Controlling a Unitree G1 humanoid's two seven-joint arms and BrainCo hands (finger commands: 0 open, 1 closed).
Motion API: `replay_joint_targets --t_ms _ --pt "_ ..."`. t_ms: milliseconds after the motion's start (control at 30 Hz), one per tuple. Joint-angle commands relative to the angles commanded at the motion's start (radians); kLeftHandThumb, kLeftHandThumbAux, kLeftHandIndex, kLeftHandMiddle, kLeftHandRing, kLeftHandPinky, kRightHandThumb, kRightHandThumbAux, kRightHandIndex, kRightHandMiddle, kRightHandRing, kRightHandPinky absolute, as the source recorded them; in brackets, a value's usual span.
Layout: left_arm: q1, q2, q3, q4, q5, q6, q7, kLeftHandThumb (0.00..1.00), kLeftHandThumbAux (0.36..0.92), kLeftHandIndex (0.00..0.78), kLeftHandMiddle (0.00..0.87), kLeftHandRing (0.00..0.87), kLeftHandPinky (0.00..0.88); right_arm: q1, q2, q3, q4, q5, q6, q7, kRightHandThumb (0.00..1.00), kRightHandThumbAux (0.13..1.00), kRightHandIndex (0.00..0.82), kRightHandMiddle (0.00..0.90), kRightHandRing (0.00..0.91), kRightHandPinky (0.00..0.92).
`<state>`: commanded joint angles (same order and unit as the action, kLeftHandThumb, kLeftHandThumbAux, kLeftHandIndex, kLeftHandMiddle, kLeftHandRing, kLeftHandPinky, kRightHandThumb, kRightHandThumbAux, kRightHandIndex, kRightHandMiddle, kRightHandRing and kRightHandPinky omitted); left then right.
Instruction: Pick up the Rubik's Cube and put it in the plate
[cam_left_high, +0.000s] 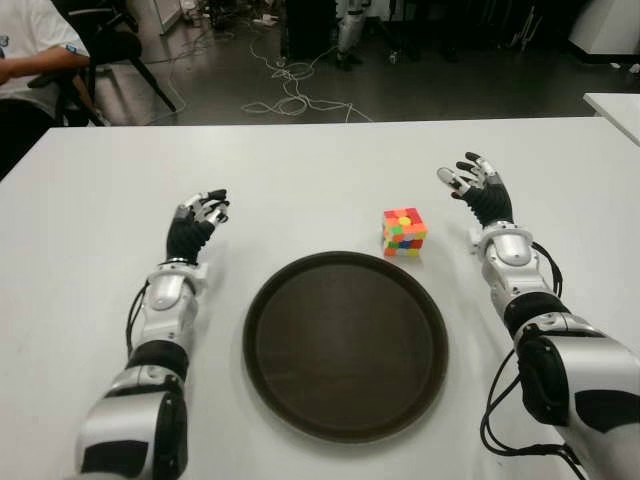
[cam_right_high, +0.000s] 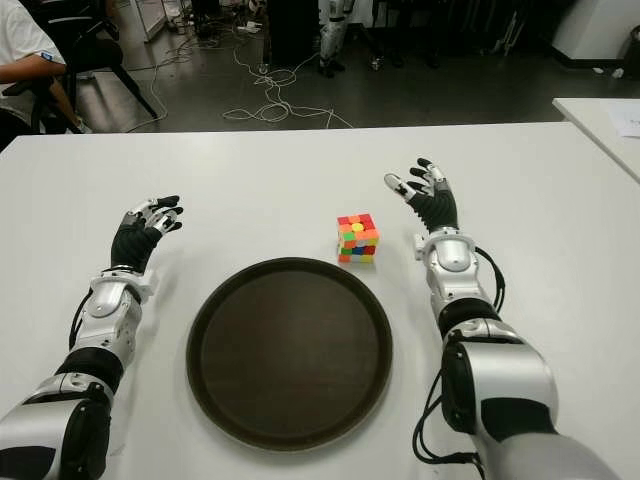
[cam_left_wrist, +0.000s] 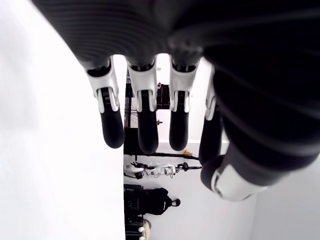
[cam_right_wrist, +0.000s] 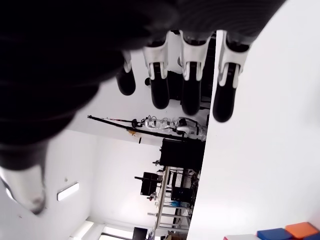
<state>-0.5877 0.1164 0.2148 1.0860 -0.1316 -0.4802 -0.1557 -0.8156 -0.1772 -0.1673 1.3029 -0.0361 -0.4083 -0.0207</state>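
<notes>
A Rubik's Cube stands on the white table, just beyond the far right rim of a round dark brown plate. My right hand is raised to the right of the cube, apart from it, fingers spread and holding nothing. In the right wrist view the fingers hang straight and a corner of the cube shows at the edge. My left hand shows left of the plate, fingers relaxed and empty; its fingers are loose in the left wrist view.
A seated person is at the far left beyond the table. Cables trail over the dark floor behind. Another white table's corner shows at the far right.
</notes>
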Motion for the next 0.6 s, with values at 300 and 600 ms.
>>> replay_joint_targets --t_ms 300,600 --pt "-0.004 0.001 -0.003 0.006 0.004 0.002 0.008 0.687 0.724 0.399 0.241 0.222 0.245 0.0 -0.002 0.005 0.001 -0.004 -0.006 -0.009 0.027 0.607 0.11 0.182 0.242 0.305" --pt "-0.002 -0.002 -0.002 0.004 0.002 -0.008 0.004 0.685 0.724 0.399 0.245 0.229 0.251 -0.001 -0.003 0.008 0.003 -0.009 -0.008 -0.024 0.028 0.626 0.119 0.192 0.252 0.315"
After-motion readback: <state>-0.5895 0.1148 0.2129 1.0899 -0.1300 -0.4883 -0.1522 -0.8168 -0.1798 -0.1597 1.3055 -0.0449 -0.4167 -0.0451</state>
